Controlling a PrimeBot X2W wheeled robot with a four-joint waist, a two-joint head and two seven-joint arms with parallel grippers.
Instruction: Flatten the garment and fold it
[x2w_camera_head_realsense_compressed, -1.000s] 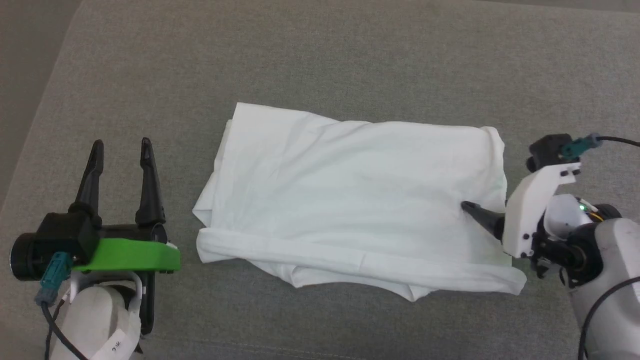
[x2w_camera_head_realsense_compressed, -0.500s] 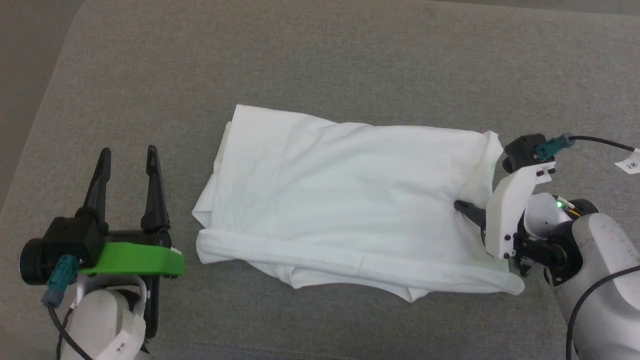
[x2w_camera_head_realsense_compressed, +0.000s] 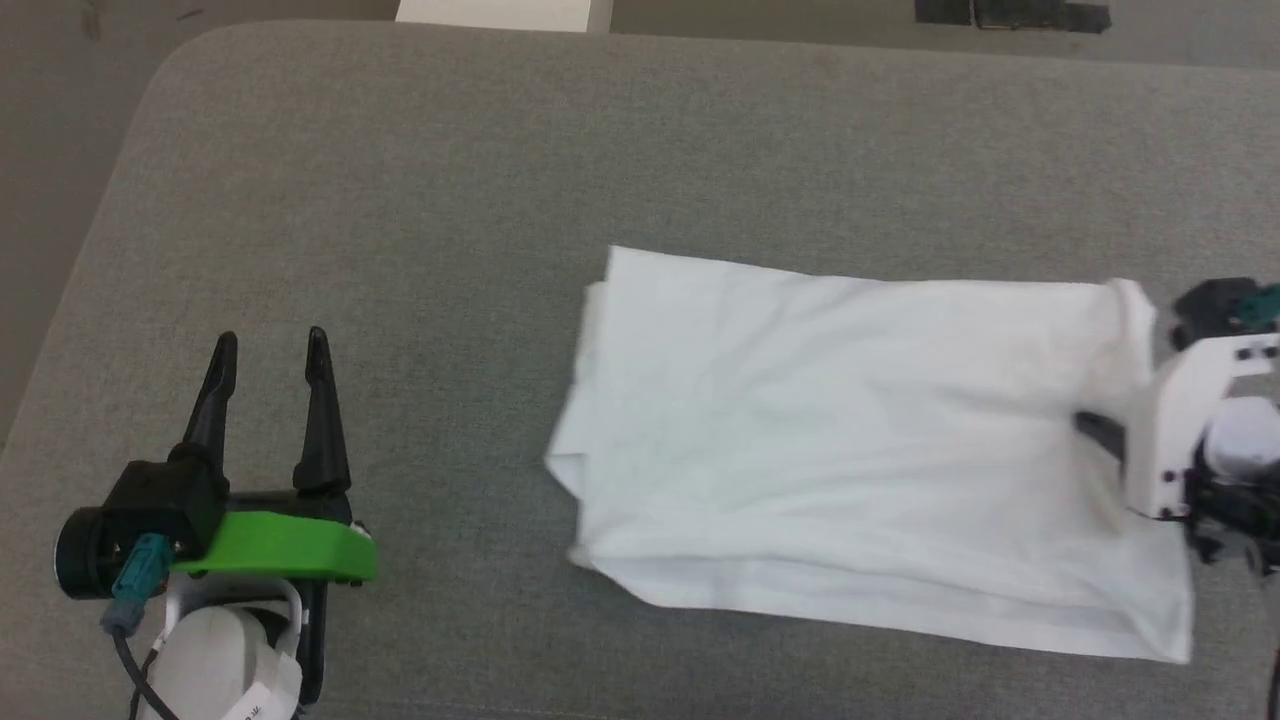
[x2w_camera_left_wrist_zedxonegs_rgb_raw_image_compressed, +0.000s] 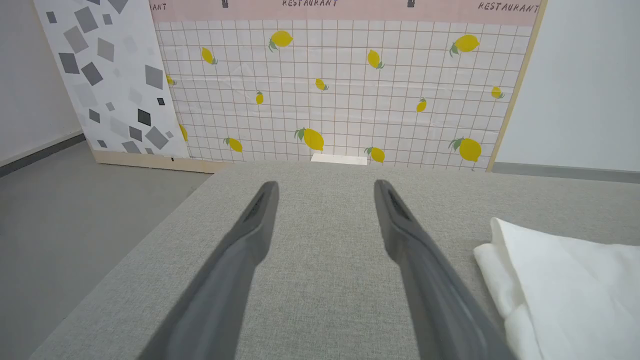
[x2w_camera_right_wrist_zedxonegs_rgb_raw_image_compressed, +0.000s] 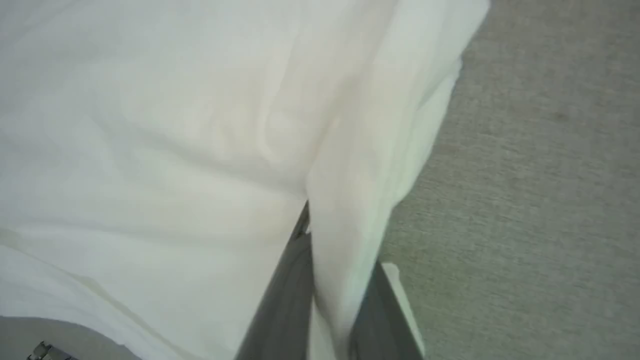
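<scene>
One broad grey padded surface (x2w_camera_head_realsense_compressed: 600, 150) carried everything. The garment (x2w_camera_head_realsense_compressed: 850, 440) lay on its right half as a rough rectangle several layers deep. Stacked edges showed along its near side, and its left end was bunched into soft rounded folds.

Judging by its shallow creases and the way it sagged, the cloth looked thin, light and wholly limp. It would probably drape from any hold, trail across the surface when pulled, and let its layers slide over one another. It seemed in no way fragile. The greater risk was a pinch that caught only the top sheet and left the rest behind.

Both far corners of one short end looked the best places to take it, one hand to each, pinching through every layer so the rectangle would travel flat.

At the garment's right edge, the right hand (x2w_camera_head_realsense_compressed: 1095, 435) was closed on a raised ridge of cloth. The wrist view showed that ridge pressed between its two dark fingers (x2w_camera_right_wrist_zedxonegs_rgb_raw_image_compressed: 287, 305).

Well apart to the left, the left hand (x2w_camera_head_realsense_compressed: 271, 340) hovered over bare grey fabric with its jaws spread wide, holding nothing.
</scene>
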